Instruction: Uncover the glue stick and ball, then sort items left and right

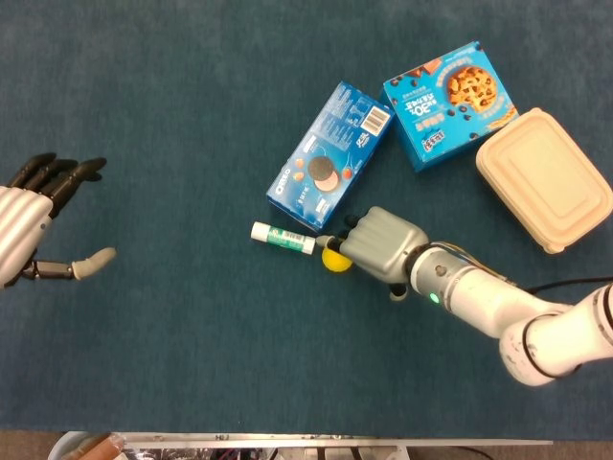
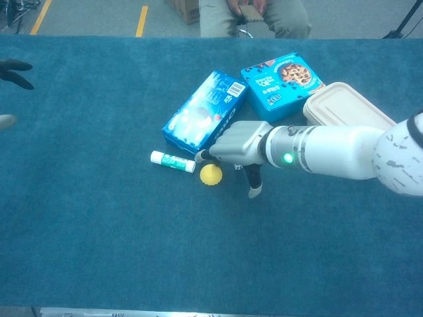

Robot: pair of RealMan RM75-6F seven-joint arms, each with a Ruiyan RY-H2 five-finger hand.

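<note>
The yellow ball [image 1: 332,259] lies uncovered on the blue cloth, right beside the cap end of the white and green glue stick [image 1: 283,238]. My right hand [image 1: 378,244] hovers low over the ball's right side. Its fingertips [image 2: 199,156] reach past the ball [image 2: 211,174] toward the glue stick [image 2: 172,161], and its thumb [image 2: 254,189] points down at the cloth. It holds nothing. My left hand [image 1: 29,225] is far off at the left edge, fingers spread and empty; the chest view shows only its fingertips [image 2: 14,69].
A blue Oreo box [image 1: 330,153] lies diagonally just behind the glue stick and ball. A blue cookie box [image 1: 450,101] sits at the back right, with a beige lidded food container [image 1: 544,177] beside it. A seated person [image 2: 254,16] is beyond the table's far edge.
</note>
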